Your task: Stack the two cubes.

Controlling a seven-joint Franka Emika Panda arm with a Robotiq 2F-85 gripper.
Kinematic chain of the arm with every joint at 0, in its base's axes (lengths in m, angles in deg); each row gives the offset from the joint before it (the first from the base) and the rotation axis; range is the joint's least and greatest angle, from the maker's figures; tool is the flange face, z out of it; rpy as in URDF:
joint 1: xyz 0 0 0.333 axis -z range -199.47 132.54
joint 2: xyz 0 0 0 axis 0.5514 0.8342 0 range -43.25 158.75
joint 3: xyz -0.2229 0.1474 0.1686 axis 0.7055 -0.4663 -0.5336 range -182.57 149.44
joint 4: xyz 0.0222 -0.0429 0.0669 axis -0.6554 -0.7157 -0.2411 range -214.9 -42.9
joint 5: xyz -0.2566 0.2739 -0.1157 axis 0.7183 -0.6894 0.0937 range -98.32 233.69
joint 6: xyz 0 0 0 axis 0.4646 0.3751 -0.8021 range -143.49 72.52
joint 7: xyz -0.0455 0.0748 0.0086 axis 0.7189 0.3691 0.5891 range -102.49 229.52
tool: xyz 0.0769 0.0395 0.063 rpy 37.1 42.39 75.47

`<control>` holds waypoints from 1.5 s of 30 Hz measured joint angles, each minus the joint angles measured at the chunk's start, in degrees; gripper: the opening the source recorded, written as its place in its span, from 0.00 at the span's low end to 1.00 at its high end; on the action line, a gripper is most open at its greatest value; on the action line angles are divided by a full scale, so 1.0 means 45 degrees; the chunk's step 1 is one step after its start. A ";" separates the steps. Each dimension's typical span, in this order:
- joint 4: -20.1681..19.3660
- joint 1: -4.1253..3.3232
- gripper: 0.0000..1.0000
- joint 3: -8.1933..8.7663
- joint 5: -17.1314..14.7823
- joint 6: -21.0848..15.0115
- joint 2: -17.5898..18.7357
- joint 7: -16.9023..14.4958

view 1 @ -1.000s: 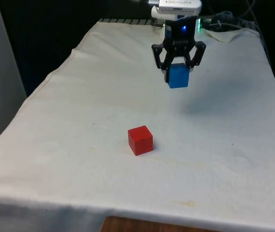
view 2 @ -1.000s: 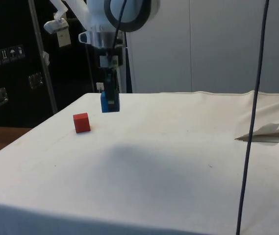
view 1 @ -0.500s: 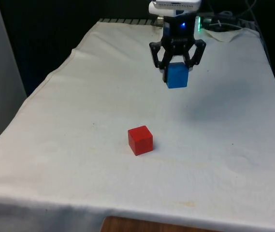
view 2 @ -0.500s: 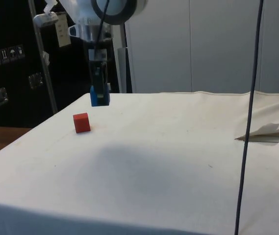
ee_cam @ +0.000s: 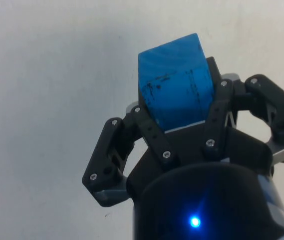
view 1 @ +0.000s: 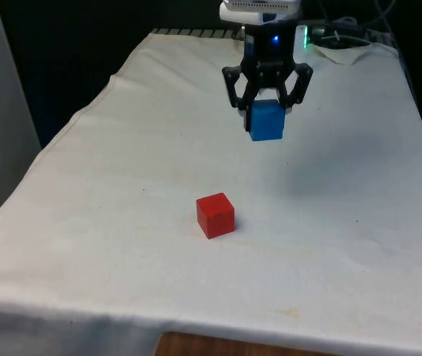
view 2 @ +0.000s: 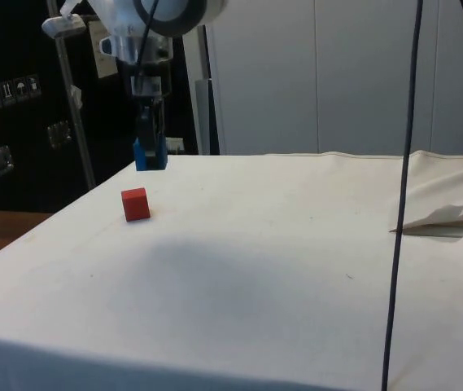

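My gripper (view 1: 265, 119) is shut on the blue cube (view 1: 266, 121) and holds it in the air above the white cloth. The side view shows the blue cube (view 2: 149, 154) hanging higher than the red cube (view 2: 135, 204) and a little in front of it. The red cube (view 1: 216, 215) rests on the cloth near the table's middle, nearer the camera than the gripper and slightly towards the front view's left. In the wrist view the blue cube (ee_cam: 175, 90) sits between the black fingers (ee_cam: 146, 125), with bare cloth beneath it.
The white cloth (view 1: 122, 170) covers the whole table, with its front edge (view 1: 196, 326) close to the front camera. A dark cable (view 2: 402, 195) hangs down in the side view. Cables and crumpled cloth (view 1: 344, 37) lie at the far end by the robot's base.
The gripper has carried the blue cube a little towards the front view's left, and in the side view leftward and upward, closer to above the red cube. The red cube has stayed put.
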 measured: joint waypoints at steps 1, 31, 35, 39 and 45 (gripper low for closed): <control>0.0102 0.0013 0.00 0.0013 -0.0013 0.0000 0.0064 0.0000; 0.3183 0.0255 0.00 0.0280 -0.1031 0.0955 0.2037 -0.0649; 0.3731 0.0306 0.00 0.0344 -0.1413 0.1362 0.2368 -0.0929; 0.3947 0.0331 0.00 0.0369 -0.1541 0.1502 0.2496 -0.1031; 0.4762 0.0357 0.00 0.0471 -0.1783 0.2228 0.2992 -0.1184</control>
